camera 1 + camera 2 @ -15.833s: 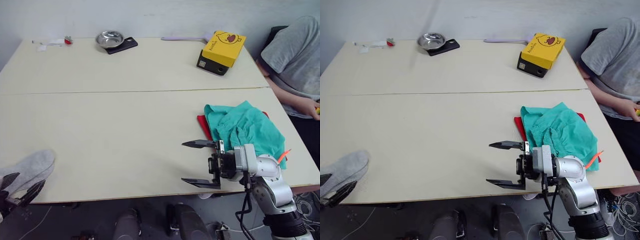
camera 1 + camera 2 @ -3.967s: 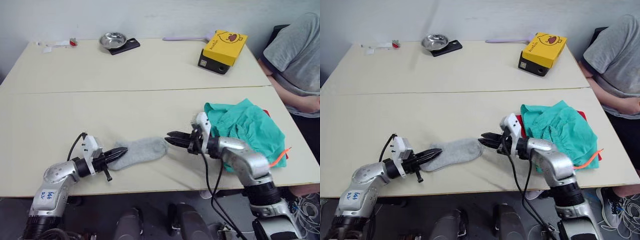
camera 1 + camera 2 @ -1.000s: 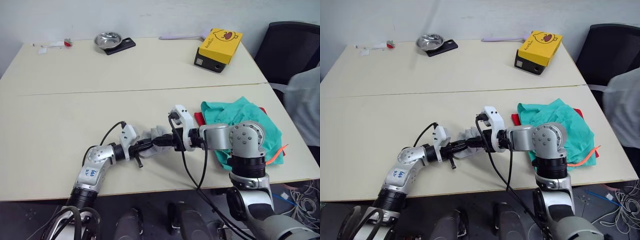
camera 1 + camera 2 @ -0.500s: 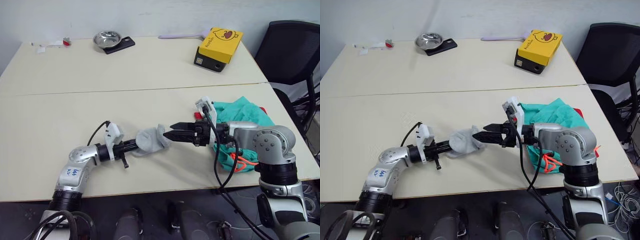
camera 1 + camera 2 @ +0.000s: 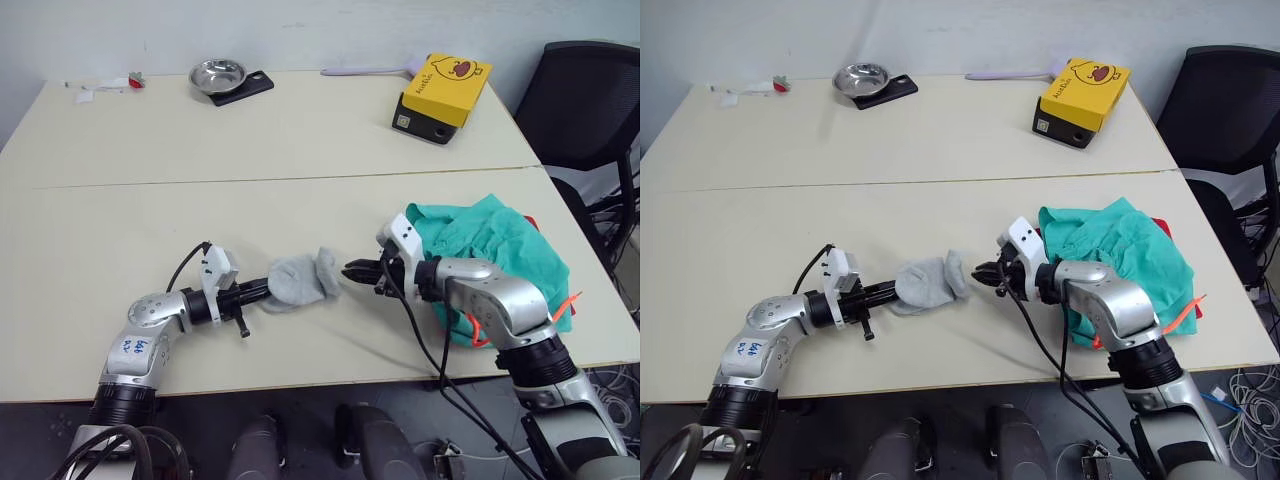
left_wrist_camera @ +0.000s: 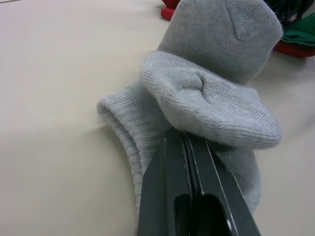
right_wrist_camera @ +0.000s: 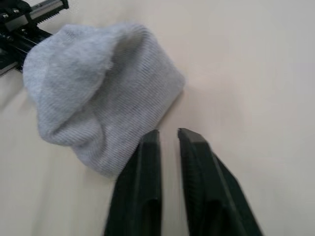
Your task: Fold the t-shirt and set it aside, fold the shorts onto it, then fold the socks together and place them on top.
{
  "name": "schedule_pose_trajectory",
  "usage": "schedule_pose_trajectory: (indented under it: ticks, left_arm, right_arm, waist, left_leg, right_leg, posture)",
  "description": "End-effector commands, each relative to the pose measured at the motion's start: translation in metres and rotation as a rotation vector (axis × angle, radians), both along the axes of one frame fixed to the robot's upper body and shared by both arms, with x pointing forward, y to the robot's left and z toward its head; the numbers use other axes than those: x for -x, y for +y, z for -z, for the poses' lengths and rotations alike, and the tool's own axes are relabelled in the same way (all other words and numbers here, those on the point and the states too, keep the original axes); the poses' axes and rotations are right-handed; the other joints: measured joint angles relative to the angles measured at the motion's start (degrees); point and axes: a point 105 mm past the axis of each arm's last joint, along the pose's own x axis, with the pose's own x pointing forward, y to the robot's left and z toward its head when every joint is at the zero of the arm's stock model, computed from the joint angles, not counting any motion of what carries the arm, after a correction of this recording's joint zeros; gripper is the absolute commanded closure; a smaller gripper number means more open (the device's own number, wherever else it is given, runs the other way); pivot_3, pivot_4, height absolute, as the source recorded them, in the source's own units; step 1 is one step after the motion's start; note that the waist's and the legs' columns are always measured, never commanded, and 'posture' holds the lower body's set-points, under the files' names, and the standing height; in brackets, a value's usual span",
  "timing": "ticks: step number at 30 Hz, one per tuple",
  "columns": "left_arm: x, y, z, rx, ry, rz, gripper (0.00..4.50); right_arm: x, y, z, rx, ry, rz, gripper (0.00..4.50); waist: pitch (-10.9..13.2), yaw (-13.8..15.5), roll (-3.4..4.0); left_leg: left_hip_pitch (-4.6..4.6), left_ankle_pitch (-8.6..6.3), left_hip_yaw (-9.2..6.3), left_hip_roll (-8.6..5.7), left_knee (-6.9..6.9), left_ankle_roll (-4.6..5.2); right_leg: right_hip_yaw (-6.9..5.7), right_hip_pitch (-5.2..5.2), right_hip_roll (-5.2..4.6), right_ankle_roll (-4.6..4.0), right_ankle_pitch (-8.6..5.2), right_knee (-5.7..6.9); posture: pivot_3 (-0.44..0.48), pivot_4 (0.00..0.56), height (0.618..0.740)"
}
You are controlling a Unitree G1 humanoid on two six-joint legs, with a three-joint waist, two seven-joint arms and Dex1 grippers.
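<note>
— Where are the socks sitting right now?

— They are lying bunched on the table, between my two grippers, with their long axis running along the line from one gripper to the other. My left gripper is pinching them at the end toward my left arm, its fingers pressed together on the knit.

— And your right side?

— My right gripper is pointing at the free end of the socks, just beside it and not touching, fingers spread only a little with nothing in them. That arm is lying low and reaching inward across the table. The shorts are heaped behind it, over the t-shirt.

— So which arm is taking the load?

— I am judging that the left should carry them across to that pile.
</note>
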Motion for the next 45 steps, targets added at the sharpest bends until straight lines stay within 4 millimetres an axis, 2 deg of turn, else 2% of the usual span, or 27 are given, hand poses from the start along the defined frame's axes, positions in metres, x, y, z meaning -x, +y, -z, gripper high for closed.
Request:
schedule_pose_trajectory:
  ticks: [1,5,10,13,17,23,27,29,33,35,39,45]
  left_arm:
    - [0.001,-0.002,-0.001,-0.004,-0.015,0.006,4.5]
    - [0.0,-0.004,0.001,-0.002,-0.013,0.007,4.5]
    - [0.0,-0.006,0.0,0.0,-0.011,0.01,4.5]
    - [0.001,-0.005,-0.004,0.015,-0.005,0.016,4.5]
    - [0.006,0.006,-0.013,0.042,0.041,0.025,4.5]
    - [0.015,0.022,-0.022,0.013,0.139,0.06,4.5]
    - [0.01,0.032,-0.043,0.035,0.107,0.043,4.5]
    - [0.003,0.022,-0.06,0.098,0.045,0.061,4.5]
    - [-0.008,-0.014,-0.082,0.18,-0.047,0.126,4.5]
    - [-0.011,-0.028,-0.081,0.185,-0.048,0.149,4.5]
    - [-0.008,-0.048,-0.05,0.101,-0.007,0.196,4.5]
    - [-0.008,-0.04,-0.016,0.005,0.038,0.153,4.5]
  right_arm:
    - [0.011,0.021,-0.034,-0.105,-0.112,-0.08,4.47]
    - [0.012,0.027,-0.033,-0.116,-0.096,-0.094,4.47]
    - [0.016,0.046,-0.02,-0.078,-0.104,-0.147,4.47]
    - [0.014,0.049,-0.006,-0.035,-0.077,-0.136,4.47]
    - [0.007,0.048,0.015,0.058,-0.097,-0.1,4.47]
    - [0.004,0.055,0.018,0.066,-0.133,-0.082,4.47]
    - [0.003,0.057,0.019,0.08,-0.165,-0.088,4.47]
    - [0.004,0.06,0.017,0.096,-0.203,-0.115,4.47]
    - [0.009,0.065,0.013,0.125,-0.275,-0.172,4.47]
    - [0.011,0.068,0.011,0.131,-0.297,-0.189,4.47]
    - [0.013,0.072,0.006,0.122,-0.321,-0.205,4.47]
    - [0.021,0.07,-0.002,0.105,-0.354,-0.251,4.47]
  waist:
    - [0.0,-0.02,0.0]
    - [0.0,0.39,0.0]
    - [0.0,0.55,0.0]
    - [0.0,0.62,0.0]
    - [0.0,0.68,0.0]
    - [0.0,0.16,0.0]
    - [0.0,-0.05,0.0]
    - [0.0,-0.02,0.0]
    - [0.0,0.47,-0.01]
    - [-0.01,0.55,-0.02]
    - [0.0,-0.01,-0.02]
    - [0.01,-0.02,-0.04]
  left_leg:
    - [0.01,0.0,-0.01,0.0,0.0,0.0]
    - [0.01,0.01,-0.04,0.0,0.01,-0.01]
    - [0.01,-0.01,-0.03,-0.01,0.01,0.03]
    - [0.02,-0.01,-0.04,0.0,0.02,0.01]
    - [0.01,-0.01,-0.03,-0.01,0.09,0.03]
    - [0.06,0.03,-0.05,0.0,0.05,-0.04]
    - [0.07,0.05,-0.06,-0.01,0.09,-0.03]
    - [0.07,0.06,-0.08,-0.01,0.09,-0.05]
    - [0.07,0.09,-0.07,-0.04,0.16,-0.06]
    - [0.06,0.09,-0.05,-0.05,0.2,-0.06]
    - [0.11,0.21,0.04,-0.02,0.14,-0.3]
    - [0.11,0.16,0.0,-0.01,0.18,-0.16]
  right_leg:
    - [0.0,0.0,0.0,0.0,0.0,0.02]
    - [-0.04,0.01,-0.03,-0.01,0.0,0.03]
    - [-0.03,0.02,-0.04,-0.01,0.0,0.02]
    - [-0.04,0.01,-0.03,-0.02,0.0,0.06]
    - [-0.03,0.03,-0.06,-0.02,0.0,0.06]
    - [-0.03,0.03,-0.04,-0.04,0.0,0.15]
    - [-0.03,0.04,-0.07,-0.05,0.0,0.18]
    - [-0.03,0.04,-0.07,-0.06,0.01,0.2]
    - [-0.03,0.05,-0.07,-0.06,0.02,0.28]
    - [-0.02,0.05,-0.07,-0.06,0.02,0.3]
    - [0.05,0.02,0.01,-0.06,0.02,0.32]
    - [0.04,0.01,0.0,-0.07,0.01,0.39]
  posture:
    - [0.0,0.15,0.74]
    - [0.0,0.15,0.74]
    - [0.0,0.15,0.74]
    - [0.0,0.15,0.74]
    - [0.0,0.15,0.74]
    - [0.0,0.15,0.74]
    - [0.0,0.15,0.74]
    - [0.0,0.15,0.74]
    - [0.0,0.15,0.74]
    - [0.0,0.15,0.74]
    - [0.0,0.15,0.74]
    - [0.0,0.15,0.74]
